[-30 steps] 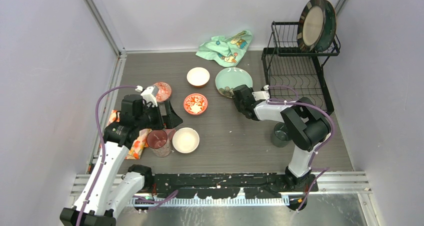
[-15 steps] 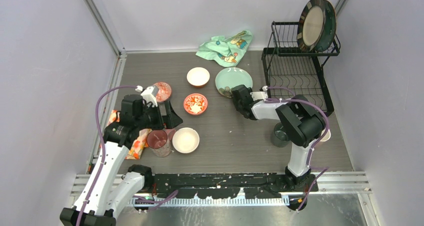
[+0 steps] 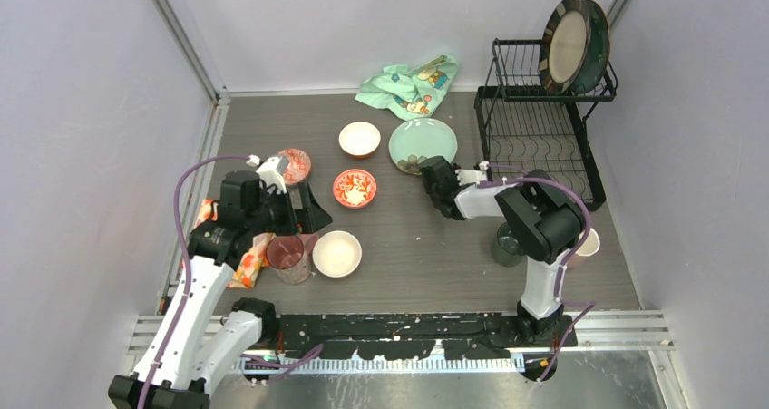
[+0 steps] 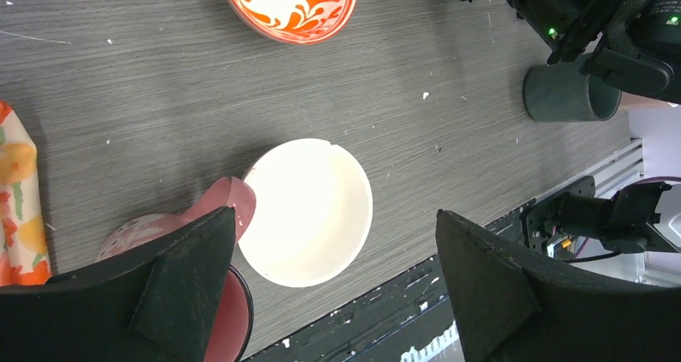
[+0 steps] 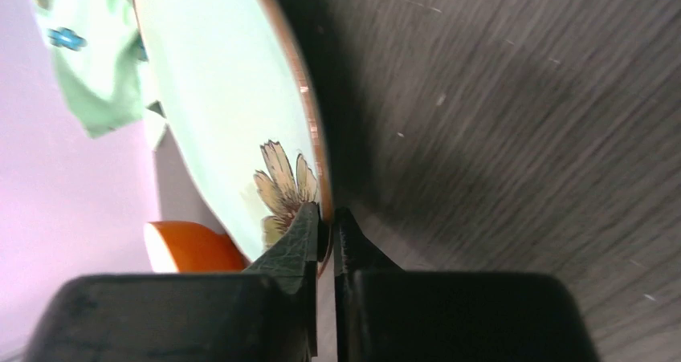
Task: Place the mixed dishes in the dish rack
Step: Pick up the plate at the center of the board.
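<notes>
The orange floral cloth (image 3: 228, 257) lies at the left edge of the counter (image 3: 426, 259), partly under the left arm. The left claw (image 4: 336, 221) is spread wide and holds nothing. It hangs over the pink cup (image 3: 286, 255) and a white bowl (image 4: 309, 209), which sit just beside each other.

Farther back are a patterned bowl (image 3: 296, 165), a red bowl (image 3: 355, 188) and a second white bowl (image 3: 360, 139), each apart from the others. The mint-green cloth (image 3: 413, 84) lies crumpled at the rear wall.

Just in front of it is the pale green plate (image 3: 423, 141). The right claw (image 5: 325, 225) pinches the plate's near rim, with one finger on the upper face beside a flower motif and the other under the edge. Whether that rim is raised off the counter cannot be told.

The dark green cup (image 3: 508, 243) stands beside the right arm. The dish rack (image 3: 483, 128) occupies the rear right corner. The dark-rimmed beige plate (image 3: 568, 46) stands upright on its upper shelf, and the dark blue-green plate (image 3: 599, 35) is directly behind it.
</notes>
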You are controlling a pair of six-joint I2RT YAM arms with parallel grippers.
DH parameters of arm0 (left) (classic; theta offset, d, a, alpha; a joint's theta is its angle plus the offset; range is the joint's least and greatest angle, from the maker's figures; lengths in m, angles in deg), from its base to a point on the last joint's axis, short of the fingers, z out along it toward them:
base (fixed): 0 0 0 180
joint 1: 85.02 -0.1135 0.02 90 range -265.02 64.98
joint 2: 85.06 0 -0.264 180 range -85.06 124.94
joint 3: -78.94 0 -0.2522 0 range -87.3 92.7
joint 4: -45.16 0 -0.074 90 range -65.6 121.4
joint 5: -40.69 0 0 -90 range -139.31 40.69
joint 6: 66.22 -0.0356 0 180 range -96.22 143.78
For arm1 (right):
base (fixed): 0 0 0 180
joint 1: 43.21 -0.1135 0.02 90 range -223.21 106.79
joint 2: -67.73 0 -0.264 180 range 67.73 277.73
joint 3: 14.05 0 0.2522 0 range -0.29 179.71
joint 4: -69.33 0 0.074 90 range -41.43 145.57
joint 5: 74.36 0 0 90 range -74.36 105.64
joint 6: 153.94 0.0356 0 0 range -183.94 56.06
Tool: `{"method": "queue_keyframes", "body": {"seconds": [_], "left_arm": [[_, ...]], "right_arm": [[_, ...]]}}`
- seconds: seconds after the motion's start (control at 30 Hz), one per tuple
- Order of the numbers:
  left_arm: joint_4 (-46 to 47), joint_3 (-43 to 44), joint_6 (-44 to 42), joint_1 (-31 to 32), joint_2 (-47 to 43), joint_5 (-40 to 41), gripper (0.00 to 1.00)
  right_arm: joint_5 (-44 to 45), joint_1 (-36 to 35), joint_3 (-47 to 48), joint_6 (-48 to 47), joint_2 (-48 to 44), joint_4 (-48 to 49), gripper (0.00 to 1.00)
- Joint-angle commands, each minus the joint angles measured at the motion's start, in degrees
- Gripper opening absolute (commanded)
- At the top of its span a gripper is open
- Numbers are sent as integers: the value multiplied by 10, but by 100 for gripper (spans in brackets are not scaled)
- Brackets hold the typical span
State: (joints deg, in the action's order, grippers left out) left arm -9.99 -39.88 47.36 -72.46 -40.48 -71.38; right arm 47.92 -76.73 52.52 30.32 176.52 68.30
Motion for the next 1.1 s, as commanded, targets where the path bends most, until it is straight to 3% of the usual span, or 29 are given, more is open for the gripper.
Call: {"method": "queue_keyframes", "body": {"seconds": [0.0,0.57,1.07], "left_arm": [[20,0,-1,4,-1,-14,95],[15,-1,19,4,-5,36,93],[1,21,33,4,38,30,90]], "right_arm": [[50,-5,-35,-19,-26,28,1],[38,-5,-127,-58,-158,111,1],[-1,-5,-205,-58,-255,184,1]]}}
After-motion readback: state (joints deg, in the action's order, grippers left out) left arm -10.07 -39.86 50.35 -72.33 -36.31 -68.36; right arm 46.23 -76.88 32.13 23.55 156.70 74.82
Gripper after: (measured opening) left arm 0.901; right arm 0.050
